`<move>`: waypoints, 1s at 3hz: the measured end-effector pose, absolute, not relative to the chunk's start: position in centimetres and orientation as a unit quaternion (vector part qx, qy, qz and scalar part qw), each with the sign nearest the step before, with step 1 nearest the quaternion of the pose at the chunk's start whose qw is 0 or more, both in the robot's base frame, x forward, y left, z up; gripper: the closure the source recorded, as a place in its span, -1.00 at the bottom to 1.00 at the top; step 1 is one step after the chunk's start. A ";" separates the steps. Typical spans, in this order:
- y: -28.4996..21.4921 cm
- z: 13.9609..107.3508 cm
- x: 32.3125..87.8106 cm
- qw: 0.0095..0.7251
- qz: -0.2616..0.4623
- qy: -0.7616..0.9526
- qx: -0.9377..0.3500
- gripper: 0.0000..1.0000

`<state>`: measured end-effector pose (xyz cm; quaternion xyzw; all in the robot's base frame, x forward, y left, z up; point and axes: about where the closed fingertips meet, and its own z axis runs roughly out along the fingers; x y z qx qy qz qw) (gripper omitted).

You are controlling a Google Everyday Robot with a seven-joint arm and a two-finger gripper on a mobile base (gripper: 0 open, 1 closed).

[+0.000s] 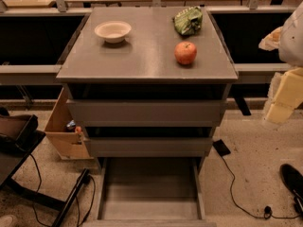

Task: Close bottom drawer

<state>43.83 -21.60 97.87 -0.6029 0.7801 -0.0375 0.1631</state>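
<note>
Drawer: the bottom drawer [149, 193] stands pulled far out at the foot of the cabinet [147, 56].
Gripper: the gripper [284, 96] hangs right of the cabinet, well apart from the drawer; I cannot tell its state.
Progress: I judge nothing done; the whole push remains.

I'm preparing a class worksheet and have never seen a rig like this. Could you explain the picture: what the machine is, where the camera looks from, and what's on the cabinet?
This is a single camera view, looking down at the front of a grey cabinet; where the camera is mounted is not known. The machine is a wheeled robot with one arm. Its pale end effector shows at the right edge, beside the cabinet and not touching it. On top lie a white bowl, a green bag and a red apple. The bottom drawer is pulled out; the robot's job is to push it shut.
</note>
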 end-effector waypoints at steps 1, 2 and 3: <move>-21.6 97.9 43.8 0.163 -0.038 0.780 -0.603 -1.00; -21.9 95.7 43.1 0.171 -0.046 0.778 -0.602 -1.00; -23.7 90.3 41.0 0.184 -0.049 0.779 -0.598 -1.00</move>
